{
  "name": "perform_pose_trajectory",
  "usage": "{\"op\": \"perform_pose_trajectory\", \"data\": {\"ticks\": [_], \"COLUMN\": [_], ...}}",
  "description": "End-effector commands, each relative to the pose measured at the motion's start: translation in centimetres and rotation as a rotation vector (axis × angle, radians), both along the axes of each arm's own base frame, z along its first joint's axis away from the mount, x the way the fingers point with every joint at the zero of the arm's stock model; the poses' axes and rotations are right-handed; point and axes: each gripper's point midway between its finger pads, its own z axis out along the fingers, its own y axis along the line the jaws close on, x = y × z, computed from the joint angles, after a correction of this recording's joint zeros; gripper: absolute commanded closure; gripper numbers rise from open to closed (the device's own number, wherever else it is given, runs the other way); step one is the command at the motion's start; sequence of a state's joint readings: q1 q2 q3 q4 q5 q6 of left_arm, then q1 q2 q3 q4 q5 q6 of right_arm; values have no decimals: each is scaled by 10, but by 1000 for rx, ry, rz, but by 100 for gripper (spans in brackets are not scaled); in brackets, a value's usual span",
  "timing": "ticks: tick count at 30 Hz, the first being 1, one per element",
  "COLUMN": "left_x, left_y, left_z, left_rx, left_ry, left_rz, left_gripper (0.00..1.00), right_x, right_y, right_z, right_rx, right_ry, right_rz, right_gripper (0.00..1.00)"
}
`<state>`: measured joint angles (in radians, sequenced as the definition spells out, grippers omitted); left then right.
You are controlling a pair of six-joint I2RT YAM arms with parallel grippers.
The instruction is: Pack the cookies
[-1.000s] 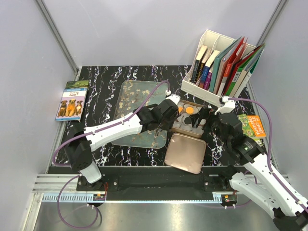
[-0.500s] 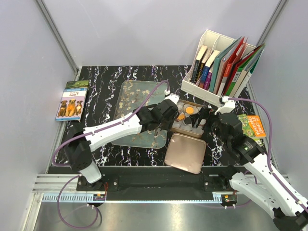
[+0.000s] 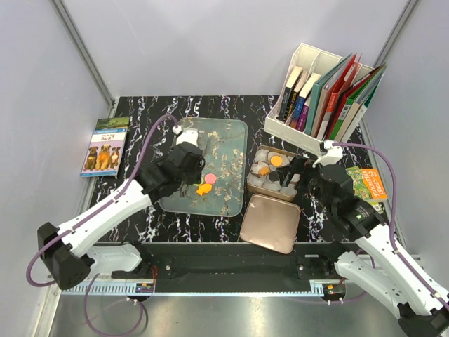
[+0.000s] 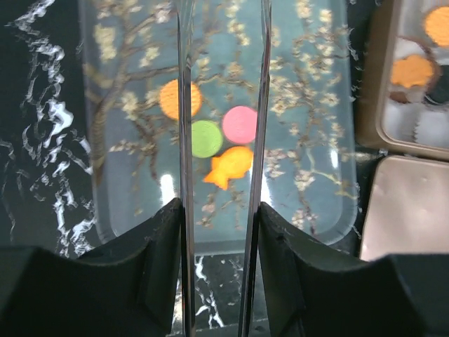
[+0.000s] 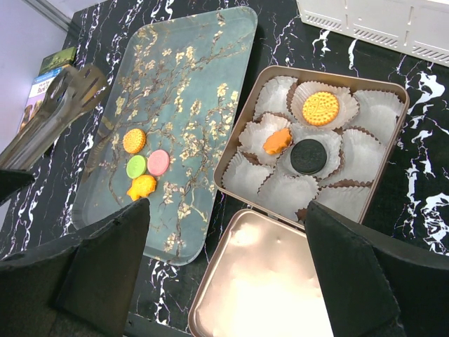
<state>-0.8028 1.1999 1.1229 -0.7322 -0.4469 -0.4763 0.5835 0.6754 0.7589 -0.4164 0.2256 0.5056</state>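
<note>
Black marbled table (image 3: 140,119) runs under both my arms. A book rack (image 3: 326,91) stands far ahead of my right gripper, and a dog booklet (image 3: 105,146) lies off to the left of my left one.

My left gripper (image 4: 217,210) is clamped on a pair of tongs (image 4: 185,140). Their two blades run forward from between my fingers and stand a little apart. Under them lies a flowered tray (image 4: 316,140). Four cookies (image 4: 240,124) sit on it in a tight cluster just ahead of this gripper:
- An orange disc (image 4: 168,99) is partly behind the left blade.
- A green disc (image 4: 207,138) shows between the blades.
- A pink disc (image 4: 242,126) is at the right blade.
- An orange fish (image 4: 226,167) is nearest my fingers.

Whether the blade tips touch the tray I cannot tell.

My right gripper (image 5: 224,217) hangs with its fingers spread wide and nothing between them. Ahead of it and a little to the right lies the tin (image 5: 337,76), lined with paper cups (image 5: 365,158). The lid (image 5: 273,281) lies flat below this gripper, against the tin's near edge. Three more cookies rest in cups:
- A yellow disc (image 5: 320,107) is farthest from my fingers.
- A second fish (image 5: 278,140) and a black disc (image 5: 307,156) lie side by side near the middle.

The tray lies left of this gripper, just beside the tin.
</note>
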Motion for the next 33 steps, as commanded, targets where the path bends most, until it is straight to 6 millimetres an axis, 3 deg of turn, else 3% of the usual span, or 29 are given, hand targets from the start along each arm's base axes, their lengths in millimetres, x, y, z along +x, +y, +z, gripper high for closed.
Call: {"op": "perform_pose_trajectory", "data": {"ticks": [1,4,10,33], "left_x": [-8,-17,-22,-19], "left_y": [22,30,40,24], "left_z": [-10,-35,-58,-92], "left_rx": [6,28,46,21], "left_ry": [14,73,121,198], "left_rz": [67,96,150,124], "left_gripper": [54,54,52,48], "right_x": [5,6,5,7], "right_y": [4,6,8,9], "right_z": [13,12,12,6], "right_rx": [27,33,41,27], "right_ry": [-40,-37,-36,-24], "right_rz": [-1,5,16,16], "right_gripper": [0,0,0,0]}}
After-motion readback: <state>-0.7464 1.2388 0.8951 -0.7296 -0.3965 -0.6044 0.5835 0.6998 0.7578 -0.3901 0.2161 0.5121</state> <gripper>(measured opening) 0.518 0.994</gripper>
